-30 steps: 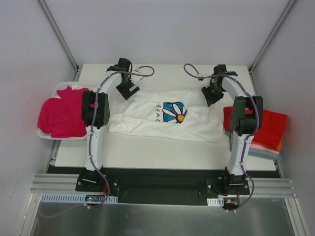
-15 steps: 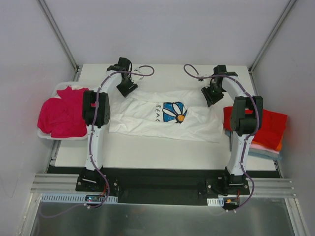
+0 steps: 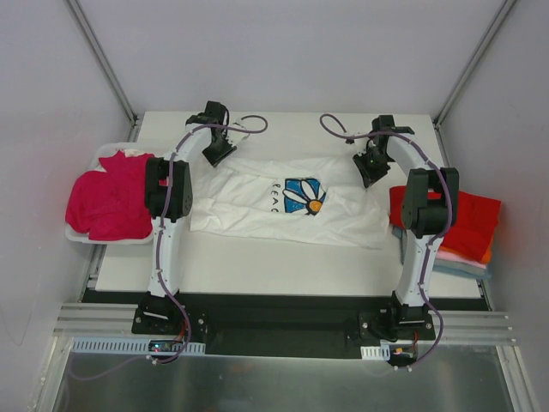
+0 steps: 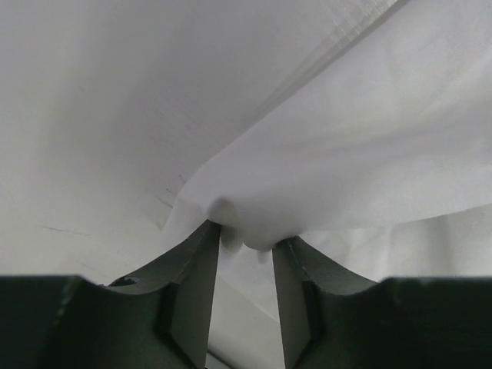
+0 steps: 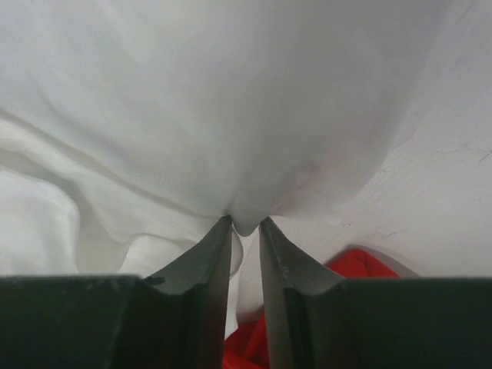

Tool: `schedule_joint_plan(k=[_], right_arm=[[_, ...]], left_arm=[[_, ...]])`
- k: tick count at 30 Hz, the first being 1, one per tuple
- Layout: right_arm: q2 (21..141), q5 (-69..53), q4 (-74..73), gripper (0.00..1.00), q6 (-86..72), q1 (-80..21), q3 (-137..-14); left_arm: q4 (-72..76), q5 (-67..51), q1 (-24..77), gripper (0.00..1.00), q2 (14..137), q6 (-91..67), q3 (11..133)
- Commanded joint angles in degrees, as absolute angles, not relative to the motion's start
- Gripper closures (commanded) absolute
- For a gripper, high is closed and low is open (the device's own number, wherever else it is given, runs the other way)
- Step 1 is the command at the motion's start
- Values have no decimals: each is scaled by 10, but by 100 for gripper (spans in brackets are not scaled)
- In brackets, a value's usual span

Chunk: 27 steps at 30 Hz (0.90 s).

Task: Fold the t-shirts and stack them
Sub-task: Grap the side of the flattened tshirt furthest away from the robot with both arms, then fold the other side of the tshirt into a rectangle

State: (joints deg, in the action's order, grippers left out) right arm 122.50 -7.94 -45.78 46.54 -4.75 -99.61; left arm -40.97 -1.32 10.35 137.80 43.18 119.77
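Note:
A white t-shirt (image 3: 249,202) with a blue daisy print (image 3: 304,196) and dark lettering lies spread across the middle of the table. My left gripper (image 3: 220,154) is at its far left edge. In the left wrist view a fold of the white cloth (image 4: 323,154) is bunched between the fingertips of this gripper (image 4: 246,242). My right gripper (image 3: 369,167) is at the shirt's far right edge. Its jaws (image 5: 244,224) are pinched on a small tuck of the white t-shirt (image 5: 231,115).
A magenta t-shirt (image 3: 107,202) is heaped in a white bin (image 3: 101,154) at the table's left edge. At the right edge sits a folded stack with a red t-shirt (image 3: 467,219) on top and orange (image 3: 485,255) and light-blue (image 3: 463,268) layers below. Red cloth (image 5: 361,265) shows under the right wrist.
The left gripper's jaws have closed from wide apart onto the shirt's far left edge. The right gripper's jaws have tightened a little on the far right edge. Both arms have barely shifted.

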Motion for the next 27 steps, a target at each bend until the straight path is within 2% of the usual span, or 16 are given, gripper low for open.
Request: schedule_joint_plan(k=[1, 3, 4, 5, 8, 27], right_arm=[[1194, -89, -471, 83, 471, -49, -998], [1194, -86, -470, 91, 471, -48, -1000], [1194, -85, -471, 97, 472, -48, -1000], [1194, -85, -470, 99, 472, -48, -1000], [1192, -86, -469, 99, 472, -49, -1001], [1132, -67, -490, 99, 464, -59, -1027]], left_arm=[[-418, -22, 96, 73, 1383, 442, 1216], [-418, -22, 95, 78, 1383, 443, 1216], [-418, -23, 95, 84, 1383, 443, 1215], [-420, -24, 94, 93, 1382, 443, 1215], [-419, -26, 94, 100, 1376, 438, 1214], [-418, -14, 110, 100, 1253, 425, 1200]])
